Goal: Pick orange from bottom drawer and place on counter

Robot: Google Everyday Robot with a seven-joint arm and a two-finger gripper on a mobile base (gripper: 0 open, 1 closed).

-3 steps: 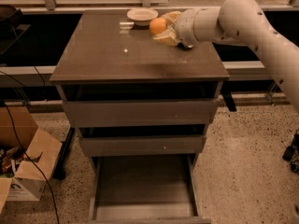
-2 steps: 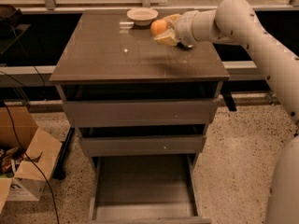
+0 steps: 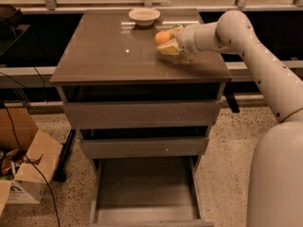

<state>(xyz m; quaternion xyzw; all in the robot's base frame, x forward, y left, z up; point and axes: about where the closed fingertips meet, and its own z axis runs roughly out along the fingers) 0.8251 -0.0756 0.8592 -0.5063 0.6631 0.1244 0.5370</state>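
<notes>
The orange (image 3: 161,37) sits between the yellowish fingers (image 3: 169,48) of my gripper (image 3: 165,39), which is opening. It is low over the right rear part of the counter (image 3: 113,51); I cannot tell whether the fruit touches the glossy top. My arm reaches in from the right. The bottom drawer (image 3: 144,193) stands pulled open below, and its grey floor shows nothing on it. The two drawers above it are only slightly ajar.
A pale bowl (image 3: 144,16) stands at the back of the counter, just left of the gripper. An open cardboard box (image 3: 26,171) and black cables lie on the speckled floor at the left. My white body (image 3: 277,178) fills the lower right.
The gripper with the orange has come down and a little forward, closer to the counter top. My body has come into view at the lower right.
</notes>
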